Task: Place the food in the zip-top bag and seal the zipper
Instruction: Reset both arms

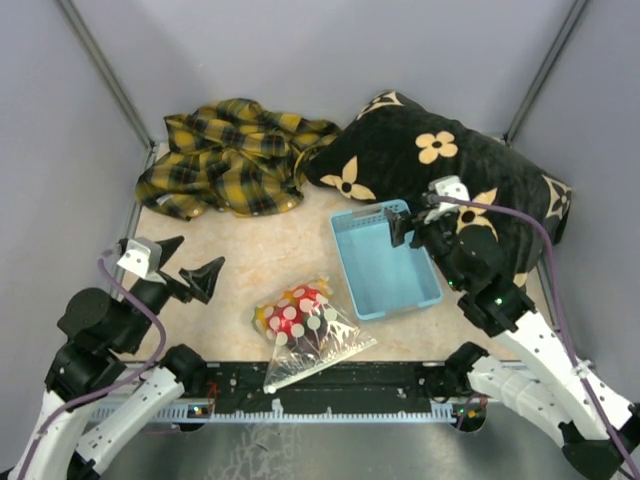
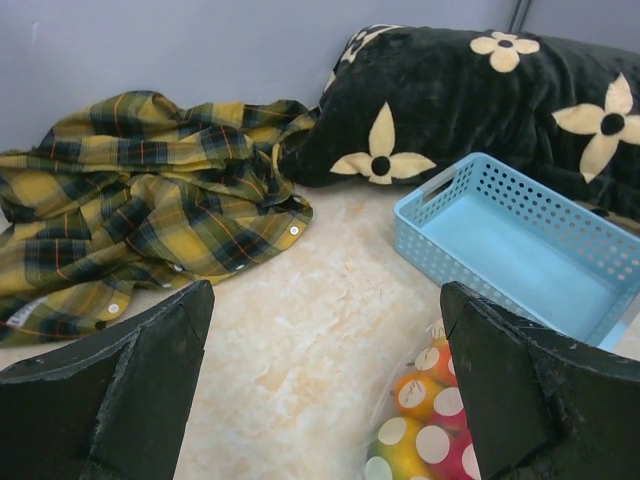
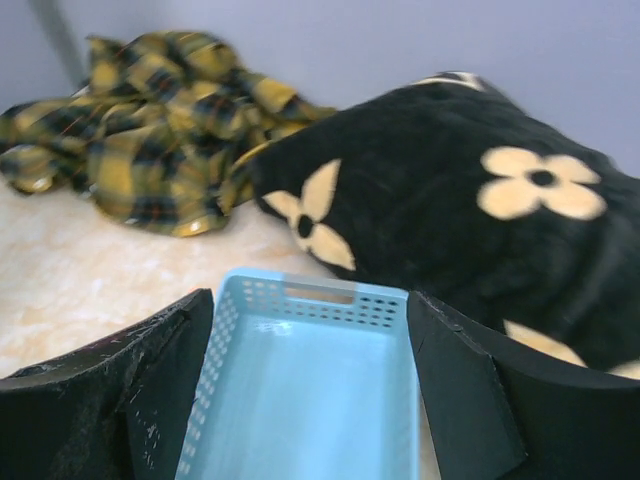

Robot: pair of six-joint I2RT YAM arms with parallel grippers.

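Near the front edge of the tabletop (image 1: 250,240), just left of the blue basket (image 1: 345,262): zip-top bag (image 1: 312,340) laid flat with the food (image 1: 290,315) apparently inside, judged light, limp and slippery, best pinched at a bare film corner; left claw (image 2: 325,370) and right claw (image 3: 310,380) spread wide, empty.

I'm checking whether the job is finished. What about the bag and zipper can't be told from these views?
- Top view: the zip-top bag is too small to show whether its mouth is sealed.
- Left wrist view: the bag is cut by the bottom edge and the jaws.
- Right wrist view: blurred; the basket, plaid cloth and black flowered cushion show, no bag.
- Count of the food: pieces overlap behind white dots.
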